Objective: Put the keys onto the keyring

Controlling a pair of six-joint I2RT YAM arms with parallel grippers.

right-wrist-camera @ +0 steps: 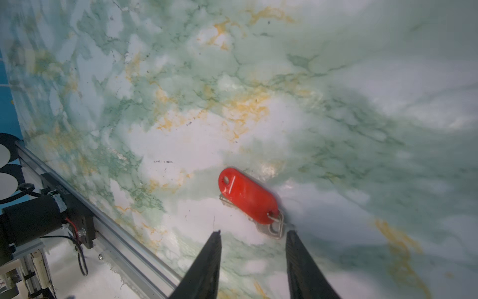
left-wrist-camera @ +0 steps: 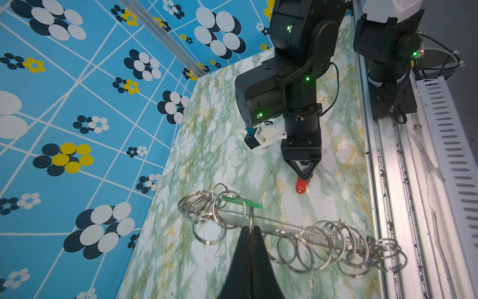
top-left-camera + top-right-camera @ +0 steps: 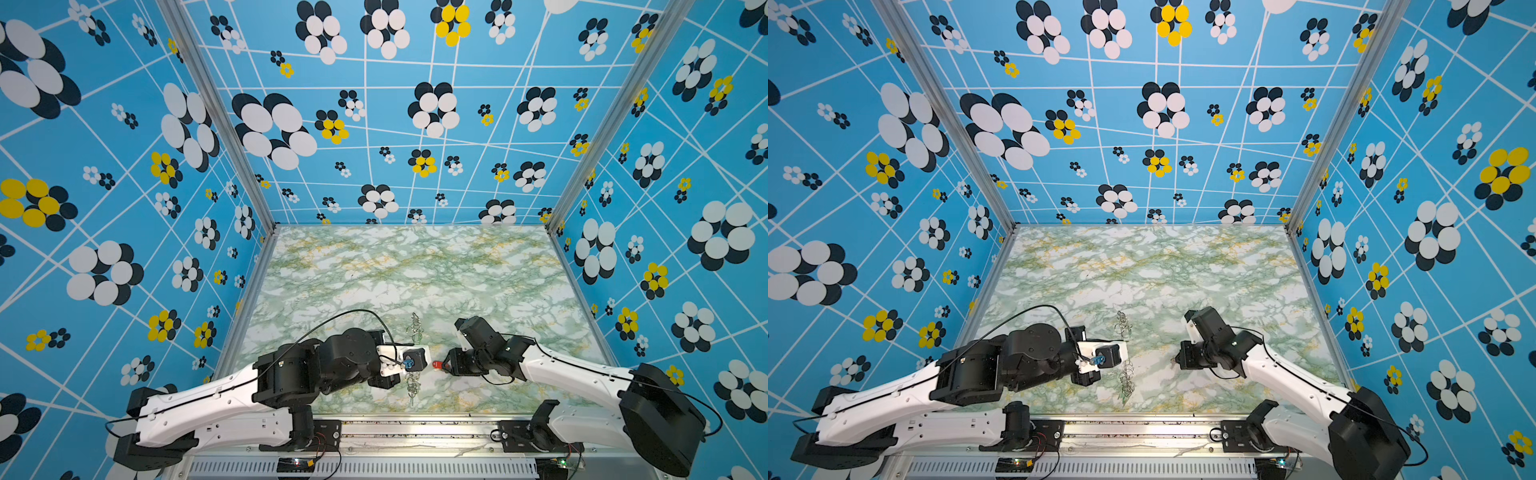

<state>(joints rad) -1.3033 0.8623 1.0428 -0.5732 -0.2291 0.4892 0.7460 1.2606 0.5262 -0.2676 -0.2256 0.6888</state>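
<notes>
The left gripper (image 2: 250, 230) is closed tight on 1 wire ring of the keyring (image 2: 333, 234), likely to steady it. The right gripper (image 1: 253, 233), jaws apart, straddles the red key (image 1: 247, 195), which lies flat on the table (image 1: 181, 129), apparently ready to grasp it. The green key (image 2: 241, 202) rests among the rings.

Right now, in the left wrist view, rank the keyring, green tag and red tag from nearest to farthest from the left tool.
1. keyring: one ring pinched in the shut left tool.
2. green tag: lying among the rings, just beyond.
3. red tag: farther out, at the open right tool.
</notes>
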